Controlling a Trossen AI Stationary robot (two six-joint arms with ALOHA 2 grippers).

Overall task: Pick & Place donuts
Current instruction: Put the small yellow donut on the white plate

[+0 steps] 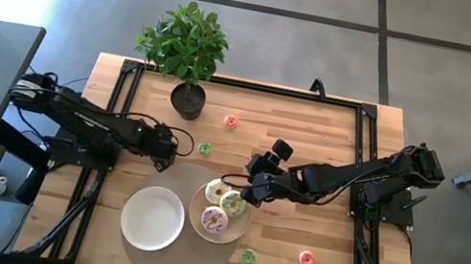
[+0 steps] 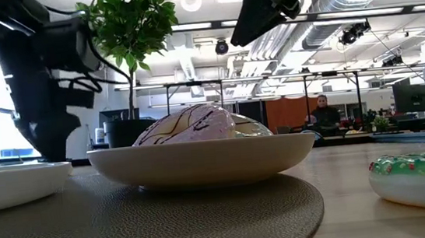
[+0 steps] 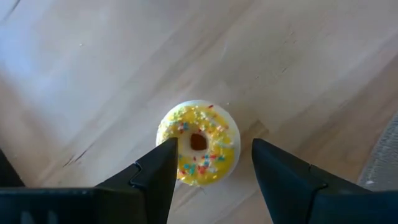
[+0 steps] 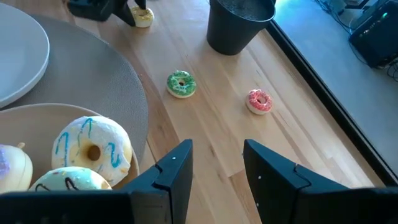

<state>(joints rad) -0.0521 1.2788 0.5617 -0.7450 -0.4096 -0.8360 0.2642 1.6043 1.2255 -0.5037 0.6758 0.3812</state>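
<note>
My left gripper (image 3: 211,165) is open and low over the table, behind the white plate in the high view (image 1: 170,145). Its fingers stand on either side of a tiny yellow donut (image 3: 199,143) that lies flat on the wood. My right gripper (image 4: 214,165) is open and hovers at the far right rim of the cream plate (image 1: 232,236), also in the high view (image 1: 250,185). That plate holds three larger donuts (image 4: 93,149). Tiny donuts lie on the table: green (image 4: 181,84), red-pink (image 4: 259,101), green (image 1: 247,257), red (image 1: 307,257). My left gripper comes at the yellow donut from above, pointing down. One finger (image 3: 155,177) stands at the donut's edge (image 3: 177,158) and the other stands apart from it. I cannot tell whether the near finger touches. The donut lies flat on the table.
An empty white plate (image 1: 152,217) and the cream plate sit on a round grey mat (image 1: 178,263). A potted plant (image 1: 186,94) stands at the far edge. There is bare wood right of the mat.
</note>
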